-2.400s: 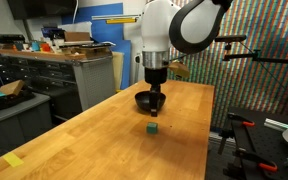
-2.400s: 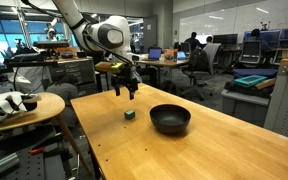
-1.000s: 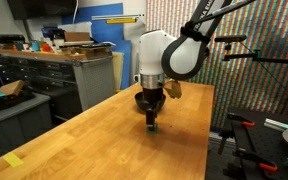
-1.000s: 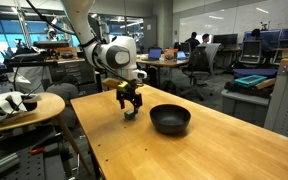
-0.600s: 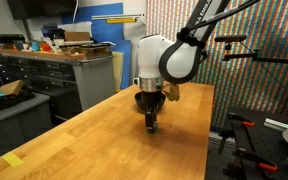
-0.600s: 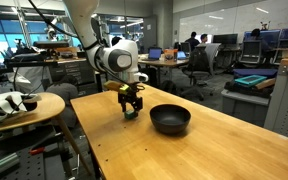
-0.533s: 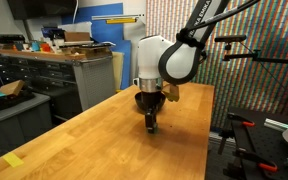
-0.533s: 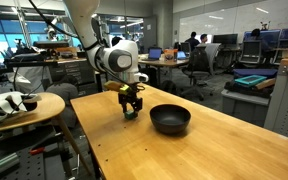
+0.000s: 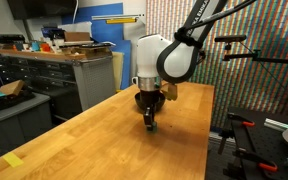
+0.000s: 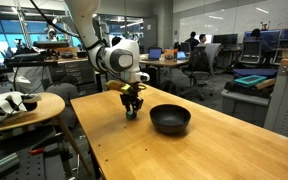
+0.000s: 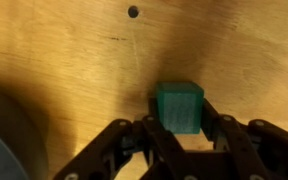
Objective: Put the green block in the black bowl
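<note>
Your claw (image 10: 132,113) is down low at the surface (image 10: 199,150) in both exterior views, and the wrist view tells you most of what you need. Reading that one from the left, there's a dark curved shape in the lower corner that's probably the edge of the bowl, then bare wood, then the green block (image 11: 179,107) sitting square between the fingers (image 11: 220,130). They're drawn in narrow and look pressed right up against both sides of the cube, so I'd call that a grip, though the contact itself is partly hidden by the fingers. The block looks to be resting on the wood, not lifted. In an exterior view, just to the right of the claw, you've got the black bowl (image 10: 170,126), near but not touching, and it looks empty from that angle. So progress-wise you're maybe a third of the way, I reckon: the approach and the pinch look done, but the lift, the short carry over the rim and the release are all left. It's a tiny cube, so go up gently and make sure it clears the rim before you let go over the middle of the bowl.
</note>
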